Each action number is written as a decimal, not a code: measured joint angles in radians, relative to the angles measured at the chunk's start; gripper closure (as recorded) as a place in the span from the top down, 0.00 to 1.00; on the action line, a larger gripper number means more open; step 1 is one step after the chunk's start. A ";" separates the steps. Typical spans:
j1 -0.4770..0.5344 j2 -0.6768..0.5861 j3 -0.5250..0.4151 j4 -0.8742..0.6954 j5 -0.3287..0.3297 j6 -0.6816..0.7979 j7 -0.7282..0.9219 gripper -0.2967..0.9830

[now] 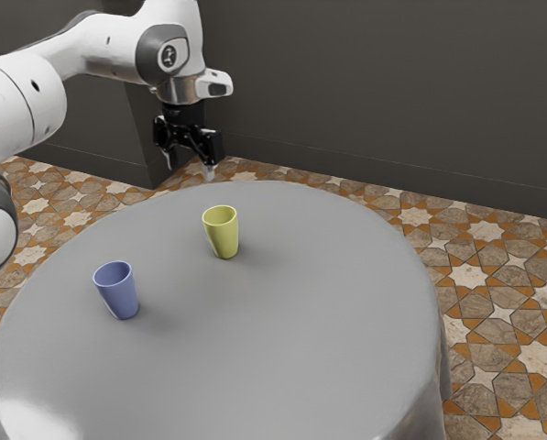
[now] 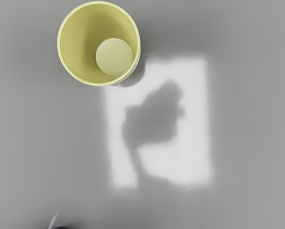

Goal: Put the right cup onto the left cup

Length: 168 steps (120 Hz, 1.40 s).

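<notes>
One yellow cup (image 1: 225, 240), blue cup (image 1: 121, 297), arm logo (image 1: 169, 56)

Dark panelled wall (image 1: 392, 82); floor (image 1: 520, 357) of star-patterned tiles; round table (image 1: 300, 339) draped in grey.

The exterior view's edges crop the arm (image 1: 103, 46) and table (image 1: 300, 357).

cups (image 1: 224, 242) — two, one table (image 1: 300, 339), one robot arm (image 1: 108, 46), one tool (image 1: 190, 170)
</notes>
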 joint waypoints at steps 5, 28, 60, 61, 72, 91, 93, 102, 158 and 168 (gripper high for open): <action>0.000 0.016 0.000 0.007 -0.001 0.004 0.001 0.77; 0.000 0.071 -0.001 0.019 -0.002 0.032 0.003 0.77; 0.001 0.115 0.000 0.019 -0.004 0.077 0.005 0.77; 0.001 0.116 0.000 0.019 -0.005 0.078 0.005 0.77; 0.004 0.124 0.002 0.019 -0.011 0.090 0.005 0.77; 0.007 0.164 0.002 0.064 -0.017 0.110 0.007 0.77; 0.008 0.170 0.002 0.072 -0.017 0.111 0.007 0.77; 0.012 0.197 0.002 0.100 -0.018 0.116 0.009 0.77; 0.028 0.341 0.000 0.275 -0.019 0.119 0.024 0.77; 0.028 0.359 0.000 0.291 -0.019 0.119 0.026 0.77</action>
